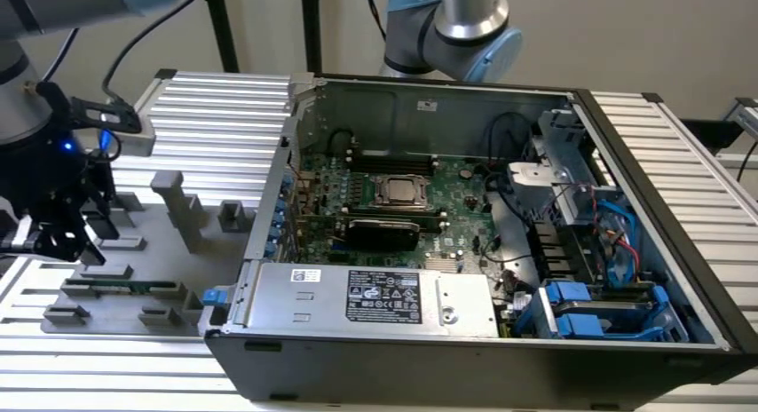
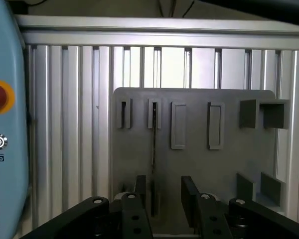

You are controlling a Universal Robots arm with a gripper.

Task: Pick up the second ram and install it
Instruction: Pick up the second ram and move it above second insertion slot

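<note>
My black pincer point(image 2: 164, 188) is part open, gripping nothing. The slim green circuit-board ram stick point(image 2: 153, 144) sits edge-up in the grey plastic fixture plate point(image 2: 199, 169), below my fingers.

green ram point(image 1: 124, 286), grey fixture point(image 2: 229, 159), black pincer point(image 2: 164, 194)

Bright, even light from above; soft shadows, mild glare on the aluminium rails point(image 2: 174, 64)

Robot arm point(image 1: 24, 8) descends at the bench's edge on the exterior view's left, wrist held vertical. Its black gripper point(image 1: 56, 243) points straight down, its two fingers point(image 2: 190, 199) parted, with a clear gap between.
</note>
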